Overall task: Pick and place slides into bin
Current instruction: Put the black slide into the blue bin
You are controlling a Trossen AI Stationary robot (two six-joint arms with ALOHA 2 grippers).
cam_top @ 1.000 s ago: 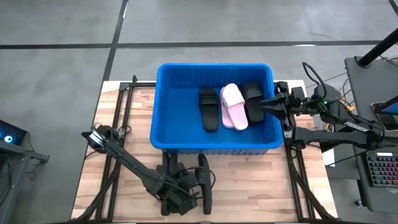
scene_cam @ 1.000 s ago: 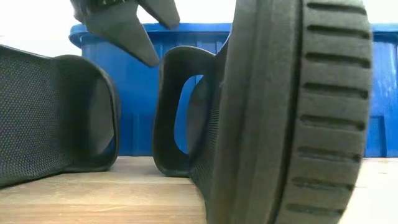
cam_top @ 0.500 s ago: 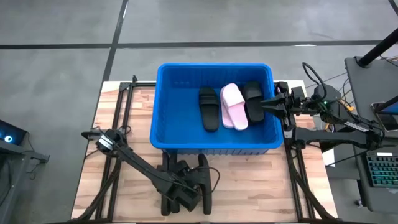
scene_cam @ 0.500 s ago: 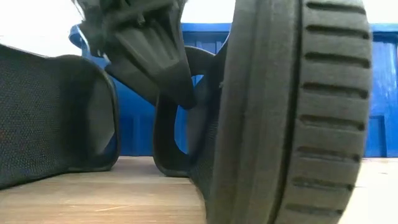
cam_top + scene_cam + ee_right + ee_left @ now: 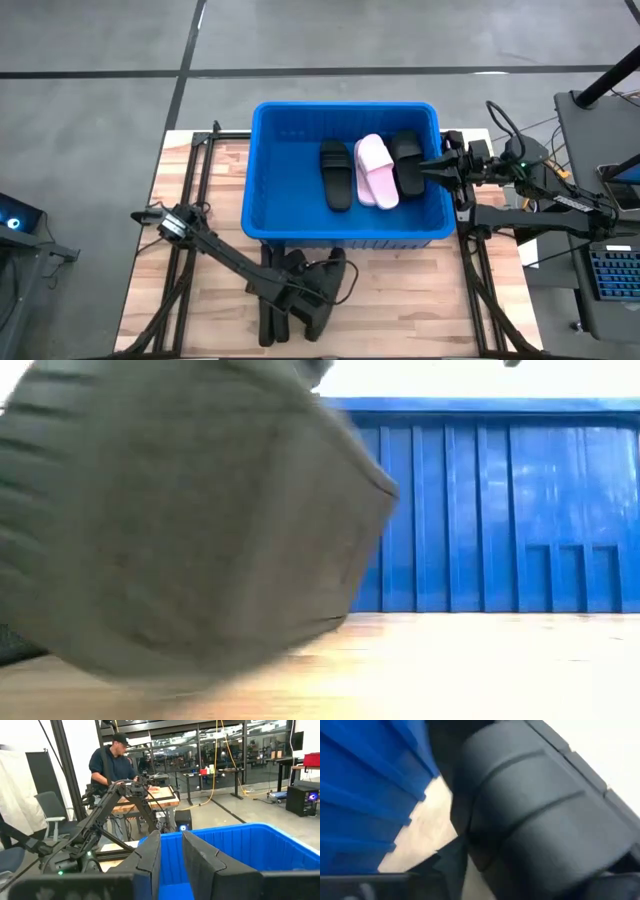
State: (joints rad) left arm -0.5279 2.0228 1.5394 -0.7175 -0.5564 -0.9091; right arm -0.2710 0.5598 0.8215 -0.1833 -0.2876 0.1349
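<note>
While the large bright blue ribbed plastic bin (image 5: 345, 175) occupies the far middle of the wooden table (image 5: 410, 295), four foam slides are seen lying inside it: two black slides (image 5: 336, 175) and two pale pink slides (image 5: 376, 171), long axes running near-to-far. On the bare planks just in front of the bin's near wall, the remaining black slides (image 5: 318, 292) are clustered, and the left gripper (image 5: 300, 297) is buried among them; one slide (image 5: 540, 820) fills the left wrist view, apparently pinched, though the jaws' exact stance cannot be told. The bin is judged to lie directly beyond the held slide, and the left gripper is still low over the table. The left arm is plainly nearer. The right gripper (image 5: 170, 857) is parked at the bin's right rim, fingers narrowly parted, nothing held.
</note>
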